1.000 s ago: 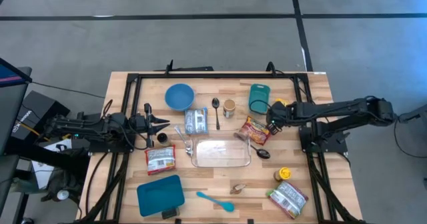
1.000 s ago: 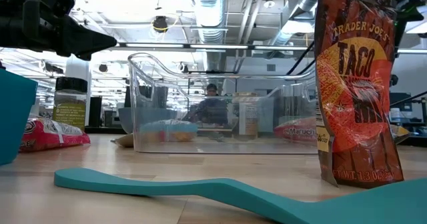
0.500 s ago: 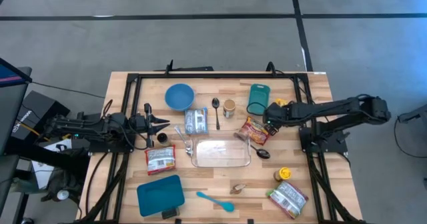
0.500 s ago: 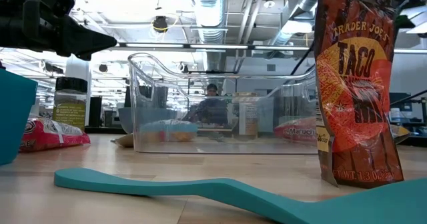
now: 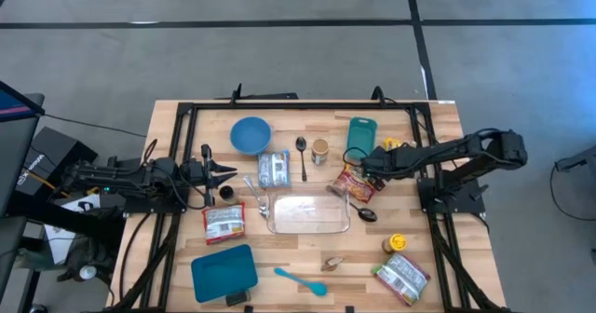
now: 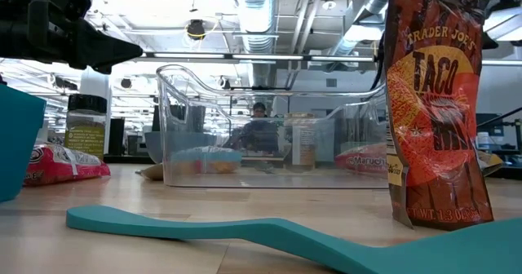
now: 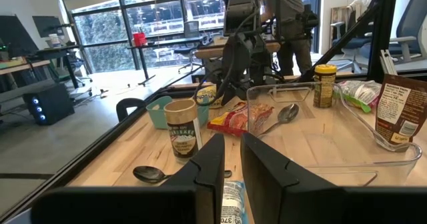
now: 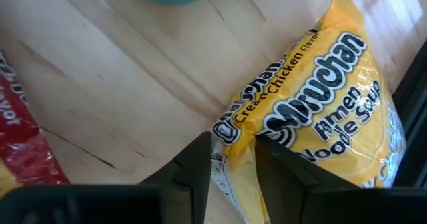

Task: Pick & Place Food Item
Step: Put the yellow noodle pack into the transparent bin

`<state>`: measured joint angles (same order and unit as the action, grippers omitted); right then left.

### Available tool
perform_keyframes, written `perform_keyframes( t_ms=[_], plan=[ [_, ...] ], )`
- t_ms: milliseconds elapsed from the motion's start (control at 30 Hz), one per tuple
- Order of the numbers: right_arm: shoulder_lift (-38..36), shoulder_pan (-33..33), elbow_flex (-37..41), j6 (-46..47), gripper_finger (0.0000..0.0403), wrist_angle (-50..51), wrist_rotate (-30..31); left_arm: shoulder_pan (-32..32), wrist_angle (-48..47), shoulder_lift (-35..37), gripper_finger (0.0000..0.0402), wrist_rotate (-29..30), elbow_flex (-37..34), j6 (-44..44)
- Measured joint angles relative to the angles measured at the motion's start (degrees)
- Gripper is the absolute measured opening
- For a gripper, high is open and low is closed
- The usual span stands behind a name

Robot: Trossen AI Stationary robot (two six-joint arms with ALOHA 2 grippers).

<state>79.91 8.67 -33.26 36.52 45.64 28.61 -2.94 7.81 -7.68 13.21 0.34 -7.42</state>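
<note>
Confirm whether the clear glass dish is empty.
Yes, the high view shows the clear glass dish with only bare wood visible through it.

Blue bowl (image 5: 250,134), teal spatula (image 5: 300,281)

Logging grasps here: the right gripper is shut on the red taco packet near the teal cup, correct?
Not the taco packet. The right wrist view shows the right gripper closing on the yellow ramen packet; the high view places it near the teal cup.
</note>
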Motion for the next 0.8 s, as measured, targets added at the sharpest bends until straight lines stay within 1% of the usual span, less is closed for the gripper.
perform_keyframes(
  t_ms=[267, 333, 633, 800],
  plan=[
    [-1.2, -0.2, 0.0, 1.0, 0.002, 0.8, 0.0, 0.0, 0.0, 0.0, 0.0044, 0.0, 0.0, 0.0],
    [-1.9, -0.6, 0.0, 1.0, 0.0006, 0.7, 0.0, 0.0, 0.0, 0.0, 0.0044, 0.0, 0.0, 0.0],
    [-8.3, -3.6, 0.0, 2.2, 0.0002, 1.5, -0.2, 0.0, 0.0, 0.0, 0.0044, 0.0, 0.0, 0.0],
    [-13.3, -5.9, -1.6, 6.4, 0.0001, 7.3, -0.2, 0.0, 0.0, 0.0, 0.0044, 0.0, 0.0, 0.0]
  ],
)
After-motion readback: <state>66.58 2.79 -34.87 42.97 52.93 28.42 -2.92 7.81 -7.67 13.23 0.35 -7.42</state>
